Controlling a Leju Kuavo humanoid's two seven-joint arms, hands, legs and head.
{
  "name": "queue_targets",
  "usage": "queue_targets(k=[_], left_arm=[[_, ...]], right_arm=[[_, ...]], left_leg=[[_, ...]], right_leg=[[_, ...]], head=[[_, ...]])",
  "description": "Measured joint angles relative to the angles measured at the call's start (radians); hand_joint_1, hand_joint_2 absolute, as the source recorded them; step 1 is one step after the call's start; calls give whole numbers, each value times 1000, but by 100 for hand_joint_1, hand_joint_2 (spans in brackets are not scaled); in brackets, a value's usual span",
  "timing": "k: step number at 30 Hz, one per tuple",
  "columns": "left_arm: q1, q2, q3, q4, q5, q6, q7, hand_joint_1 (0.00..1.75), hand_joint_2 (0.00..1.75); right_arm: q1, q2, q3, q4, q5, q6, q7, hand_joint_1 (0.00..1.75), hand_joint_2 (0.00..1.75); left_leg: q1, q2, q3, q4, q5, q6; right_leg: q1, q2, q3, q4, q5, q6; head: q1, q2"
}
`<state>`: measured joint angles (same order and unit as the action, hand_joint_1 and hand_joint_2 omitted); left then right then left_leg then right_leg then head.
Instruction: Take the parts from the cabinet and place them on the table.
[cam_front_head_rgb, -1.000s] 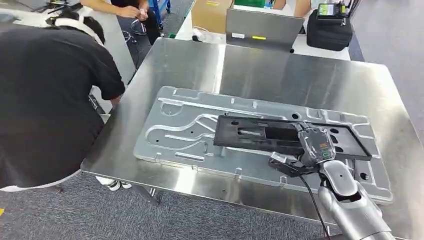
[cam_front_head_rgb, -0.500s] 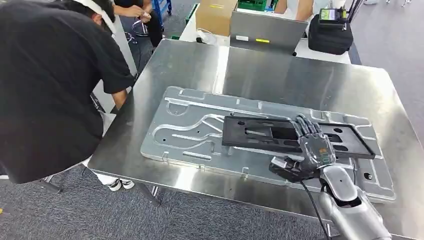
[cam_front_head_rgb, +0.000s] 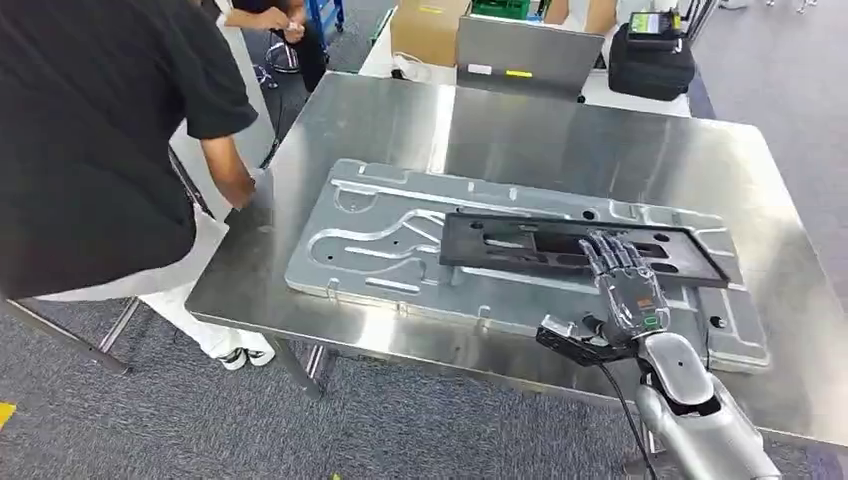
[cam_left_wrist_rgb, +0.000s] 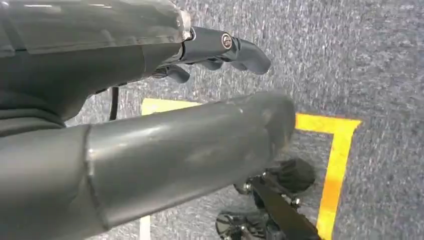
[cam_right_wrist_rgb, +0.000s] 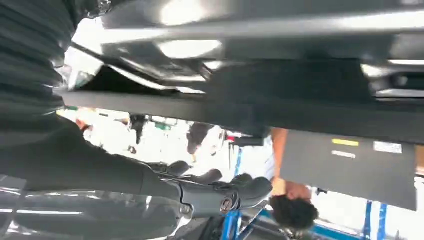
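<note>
A flat black frame part (cam_front_head_rgb: 520, 243) lies on a large silver machined plate (cam_front_head_rgb: 370, 250) in the middle of the steel table (cam_front_head_rgb: 560, 140). My right hand (cam_front_head_rgb: 625, 290) is at the frame's near right edge, its fingers straight and spread over the edge, holding nothing. In the right wrist view the right hand (cam_right_wrist_rgb: 150, 195) is apart from the black frame part (cam_right_wrist_rgb: 300, 100), with open space between them. My left hand (cam_left_wrist_rgb: 150, 135) hangs over grey carpet, empty, with its thumb and fingers apart.
A person in a black shirt (cam_front_head_rgb: 100, 140) bends over the table's left edge, one hand at its corner. A grey case (cam_front_head_rgb: 520, 55), a cardboard box (cam_front_head_rgb: 425, 30) and a black bag (cam_front_head_rgb: 650, 60) stand beyond the table. Yellow floor tape (cam_left_wrist_rgb: 340, 150) runs beneath the left hand.
My right hand is still open at the edge of the black frame and has hardly moved. The camera has shifted a little. The person has moved toward the table corner.
</note>
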<state>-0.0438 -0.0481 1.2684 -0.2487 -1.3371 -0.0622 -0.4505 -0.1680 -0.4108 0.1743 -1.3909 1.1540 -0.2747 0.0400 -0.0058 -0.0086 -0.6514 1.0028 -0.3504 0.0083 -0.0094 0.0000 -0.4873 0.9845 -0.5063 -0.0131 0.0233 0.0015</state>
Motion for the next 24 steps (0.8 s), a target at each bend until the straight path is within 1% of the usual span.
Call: queue_targets(k=[1,2,3,4,5,6,7,8,9,10,11,12,13,14,15,16,17,18,19,20,21,22,23,24], left_arm=[[-1,0,0,0,0,-2,0,0,0],[-1,-1,0,1,-1,-3,0,0,0],[-2,0,0,1,-1,-3,0,0,0],[-2,0,0,1,0,-4,0,0,0],[-3,1,0,1,0,-4,0,0,0],[-2,1,0,1,0,-5,0,0,0],[-2,2,0,1,0,-7,0,0,0],[-3,2,0,1,0,-8,0,0,0],[-3,3,0,1,0,-8,0,0,0],[-7,3,0,1,0,-8,0,0,0],[-10,4,0,1,0,-8,0,0,0],[-12,5,0,1,-1,-8,0,0,0],[-11,6,0,1,-1,-9,-1,0,0],[-11,6,0,1,-1,-9,0,0,0],[-8,6,0,2,-1,-9,0,0,0],[-11,6,0,2,-1,-10,0,0,0],[-12,6,0,2,-1,-10,0,0,0],[-12,6,0,2,-1,-10,0,0,0],[-11,6,0,2,-1,-10,0,0,0],[-11,6,0,2,-1,-10,0,0,0],[-11,6,0,2,-2,-10,0,0,0],[-10,6,0,2,-2,-10,0,0,0],[-10,6,0,2,-2,-10,0,0,0],[-10,6,0,2,-2,-11,0,0,0]], right_arm=[[-2,2,1,0,2,0,-1,0,175],[0,4,2,-1,2,0,0,0,175],[0,5,2,-1,3,0,0,0,175],[0,6,2,-1,3,0,0,0,175],[-1,7,2,-1,3,-2,0,0,175],[-1,8,2,0,4,-3,0,0,175],[-1,8,2,0,5,-5,-1,0,175],[-2,9,2,0,6,-7,-2,0,175],[-3,10,2,0,6,-7,-2,0,175],[0,10,3,3,6,-6,-3,0,175],[3,10,2,3,8,-8,-3,0,175],[3,10,2,4,8,-9,-4,0,175],[2,11,3,4,8,-11,-6,0,175],[2,11,3,5,9,-12,-6,0,175],[4,11,3,5,9,-13,-10,0,175],[5,11,3,8,10,-14,-12,0,175],[5,11,3,11,12,-14,-14,0,175],[5,11,3,12,12,-15,-13,0,175],[6,12,4,13,13,-15,-13,0,175],[8,13,5,15,15,-17,-13,0,175],[11,13,6,16,16,-18,-13,0,175],[15,15,7,18,18,-22,-13,0,175],[19,16,8,19,19,-25,-14,0,175],[21,18,8,19,21,-30,-14,0,175]], left_leg=[[7,1,-13,20,-41,-4],[10,2,-30,68,-108,-10],[12,3,-48,137,-169,-15],[13,3,-66,218,-221,-21],[15,3,-76,283,-243,-26],[16,3,-71,316,-234,-28],[19,3,-44,307,-202,-30],[20,3,5,253,-162,-30],[22,3,67,175,-140,-30],[23,3,137,80,-150,-28],[16,2,183,2,-186,-23],[13,-1,178,4,-184,-9],[13,0,170,0,-183,-5],[8,0,166,2,-177,5],[10,2,159,-6,-162,18],[15,8,151,-10,-146,30],[14,8,136,-11,-135,39],[14,9,121,-11,-123,42],[12,10,106,-10,-112,43],[10,10,88,-9,-100,43],[8,10,73,-6,-90,42],[8,10,58,-4,-81,41],[7,10,46,-1,-73,40],[6,10,34,3,-66,38]], right_leg=[[-2,-4,-11,-4,15,-4],[-2,-5,-25,-4,27,-15],[-2,-5,-39,-3,36,-14],[-2,-6,-55,-1,47,-14],[-2,-7,-70,1,56,-13],[-2,-8,-84,5,66,-10],[-3,-8,-100,10,74,-7],[-3,-9,-116,17,81,-3],[-4,-9,-128,23,86,0],[-3,-10,-136,33,91,6],[0,-10,-150,42,95,13],[-1,-12,-150,43,102,20],[-1,-12,-151,43,108,27],[-4,-12,-152,40,118,34],[-4,-10,-156,34,129,43],[-9,-7,-168,48,101,46],[-8,-7,-183,83,43,49],[-9,-5,-200,143,-19,53],[-10,-5,-218,221,-74,57],[-10,-5,-232,295,-106,59],[-10,-5,-230,333,-103,59],[-10,-5,-208,329,-74,57],[-10,-5,-169,290,-38,55],[-9,-5,-114,219,-7,50]], head=[[0,0],[0,0],[0,0],[0,0],[0,0],[0,0],[0,0],[0,0],[0,0],[0,0],[0,0],[0,0],[0,0],[0,0],[0,0],[0,0],[0,0],[0,0],[0,0],[0,0],[0,0],[0,0],[0,0],[0,0]])
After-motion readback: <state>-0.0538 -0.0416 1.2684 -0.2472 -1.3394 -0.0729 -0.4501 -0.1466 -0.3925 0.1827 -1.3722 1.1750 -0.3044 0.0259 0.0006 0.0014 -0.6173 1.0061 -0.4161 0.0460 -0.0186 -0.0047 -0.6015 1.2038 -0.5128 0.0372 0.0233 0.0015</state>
